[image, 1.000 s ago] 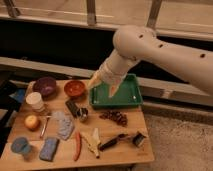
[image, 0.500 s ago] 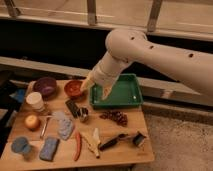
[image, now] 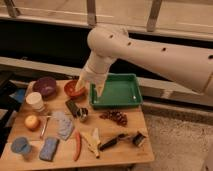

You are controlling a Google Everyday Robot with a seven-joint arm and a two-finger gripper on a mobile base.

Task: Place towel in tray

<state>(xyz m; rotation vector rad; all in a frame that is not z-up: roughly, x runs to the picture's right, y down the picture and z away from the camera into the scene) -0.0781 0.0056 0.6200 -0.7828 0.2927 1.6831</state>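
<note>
End effector, fingers apart and empty, hovers at the tray's left edge; the towel lies below-left of it in view, flat on the desk

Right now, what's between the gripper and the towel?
A small dark block, seen in the camera view. The open gripper hovers at the tray's left edge; the towel lies lower left.

Lab-style test station, not a home kitchen.
My fingers hang above a wooden bench crowded with bowls, a cup and a banana, beside a metal railing and speckled floor.
</note>
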